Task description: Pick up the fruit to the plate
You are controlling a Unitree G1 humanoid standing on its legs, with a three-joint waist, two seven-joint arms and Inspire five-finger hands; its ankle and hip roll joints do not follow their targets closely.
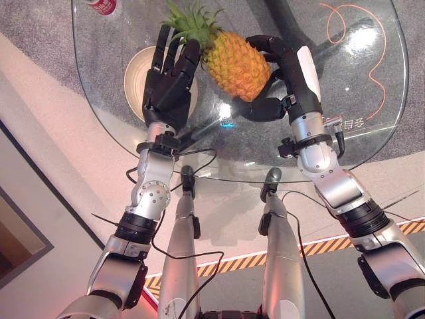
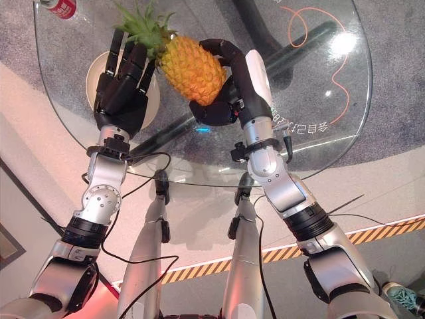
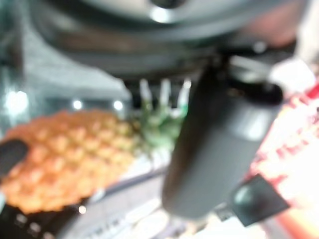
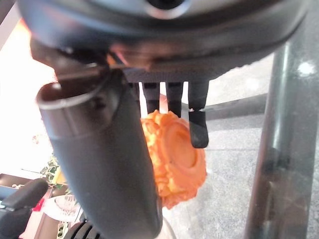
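An orange pineapple (image 1: pixel 236 63) with a green crown lies tilted above the round glass table (image 1: pixel 372 143). My right hand (image 1: pixel 292 73) is shut on its lower end, fingers curled over the top and thumb underneath; its fingers (image 4: pixel 198 124) reach across the pineapple's base (image 4: pixel 174 154). My left hand (image 1: pixel 169 83) is open with straight fingers, held over the cream plate (image 1: pixel 136 70) and beside the pineapple's crown end. The plate is partly hidden by that hand. The pineapple (image 3: pixel 65 154) also shows past the left hand's thumb (image 3: pixel 214 149).
A red can (image 1: pixel 101 6) stands at the table's far left edge. An orange line (image 1: pixel 372 66) curls at the right, on the glass. The table's dark legs show beneath the top.
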